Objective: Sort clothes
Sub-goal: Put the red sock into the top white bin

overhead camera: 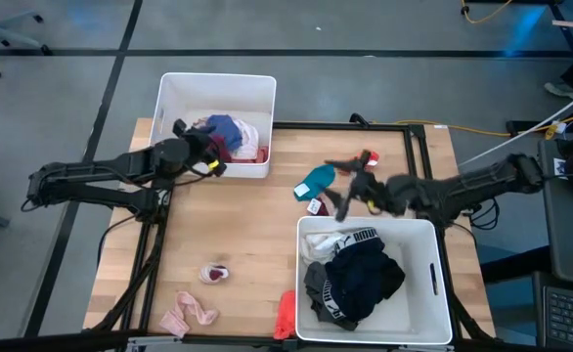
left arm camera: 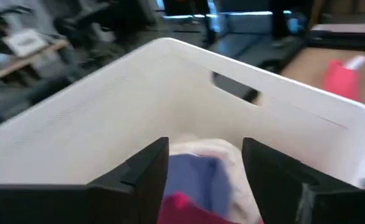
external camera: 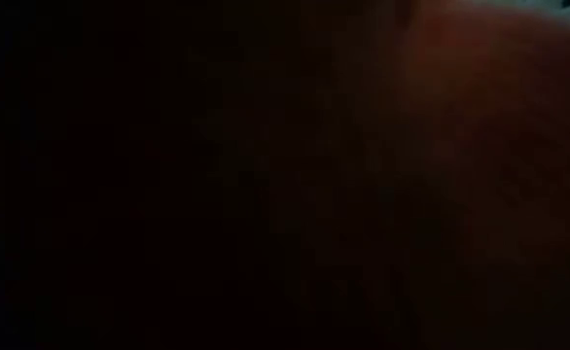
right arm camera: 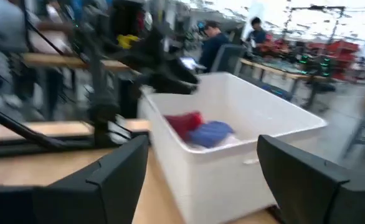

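My left gripper (overhead camera: 206, 149) is open and empty, over the near left part of the far-left white bin (overhead camera: 218, 86). Blue, white and red clothes (overhead camera: 233, 137) lie in that bin and show between the fingers in the left wrist view (left arm camera: 201, 180). My right gripper (overhead camera: 345, 186) is open and empty above the table, just right of a teal sock (overhead camera: 316, 180) and a small red-and-white piece (overhead camera: 316, 206). The near-right bin (overhead camera: 433, 293) holds black, grey and white garments, one lettered PUMA (overhead camera: 357, 242). The low view is dark.
A small pink-and-maroon piece (overhead camera: 214, 274), a pink garment (overhead camera: 189, 313) and a red one (overhead camera: 286, 315) lie near the table's near edge. The right wrist view shows the far-left bin (right arm camera: 232, 149) and my left arm (right arm camera: 164, 68), with people in the room behind.
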Robot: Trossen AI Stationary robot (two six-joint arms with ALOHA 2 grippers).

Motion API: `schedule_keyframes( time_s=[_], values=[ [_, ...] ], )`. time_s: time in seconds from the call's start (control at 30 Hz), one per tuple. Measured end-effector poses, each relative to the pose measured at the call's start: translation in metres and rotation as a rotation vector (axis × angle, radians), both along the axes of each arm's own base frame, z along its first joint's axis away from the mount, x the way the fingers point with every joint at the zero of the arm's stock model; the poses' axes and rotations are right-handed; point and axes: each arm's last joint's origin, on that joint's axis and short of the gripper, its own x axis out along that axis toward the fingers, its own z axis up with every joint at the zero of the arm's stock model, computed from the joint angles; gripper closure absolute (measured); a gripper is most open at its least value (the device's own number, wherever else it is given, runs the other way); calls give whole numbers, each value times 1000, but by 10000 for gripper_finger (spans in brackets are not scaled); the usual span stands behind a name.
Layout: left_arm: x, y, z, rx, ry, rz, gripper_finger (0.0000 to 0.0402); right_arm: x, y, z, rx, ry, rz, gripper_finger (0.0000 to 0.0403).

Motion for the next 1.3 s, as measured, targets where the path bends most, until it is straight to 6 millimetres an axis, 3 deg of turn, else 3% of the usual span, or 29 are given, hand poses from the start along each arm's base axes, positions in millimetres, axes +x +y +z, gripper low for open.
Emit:
schedule_keyframes(
  time_s=[0.27,0.53,0.77,0.9,1.3],
  values=[
    [0,-3,-9,-74,19,-78,199,13,-67,19,88,171,-63,100],
    [-6,-6,-54,-103,-94,-175,199,56,-103,11,171,300,7,100],
    [-8,-13,-74,-149,-77,-391,199,83,-111,13,187,418,-7,100],
    [-8,-15,-78,-146,-20,-472,199,88,-111,13,191,423,5,100],
    [-22,-4,-56,69,-112,-298,199,87,-111,8,208,466,13,100]
  ],
)
